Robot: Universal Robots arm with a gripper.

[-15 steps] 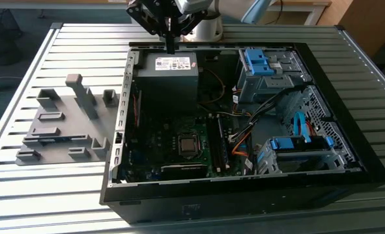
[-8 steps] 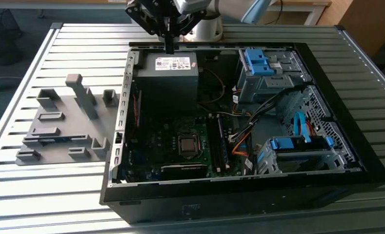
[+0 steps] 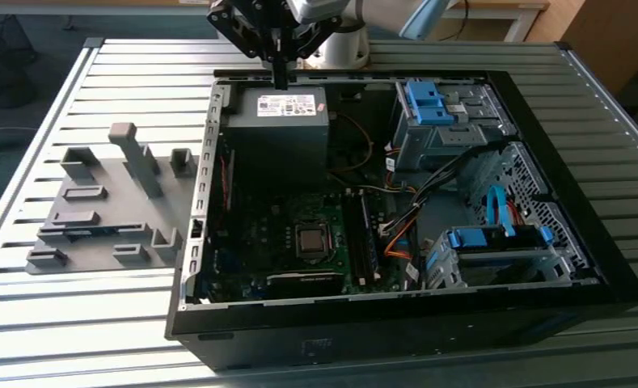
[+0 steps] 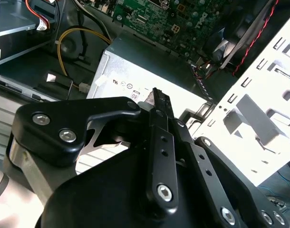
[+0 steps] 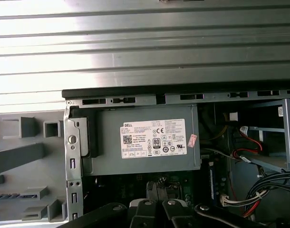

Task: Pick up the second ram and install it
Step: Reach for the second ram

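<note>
In the exterior view, the open computer case [image 3: 405, 327] lies on the table [image 3: 82, 331], centre and right of frame. The holder tray [image 3: 92, 222] sits on the table at the exterior view's left. Inside the case, the power supply [image 3: 279, 121] is upper left, the motherboard [image 3: 297, 242] below it and the drive cages [image 3: 496, 255] right. The gripper [image 3: 280, 79] hangs above the power supply.

Second RAM stick [image 3: 90, 231]: long, narrow, thin board; stands on its long edge, lengthwise level, in a slot of the grey holder plate [image 3: 111, 213]; holder lies on the slatted table [image 3: 82, 323], at the exterior view's left of the open PC case [image 3: 405, 323], so stick is outside the case; in the first wrist view the stick [image 5: 14, 195] shows bluish w/ a row of dark chips; only the holder touches it.
</note>
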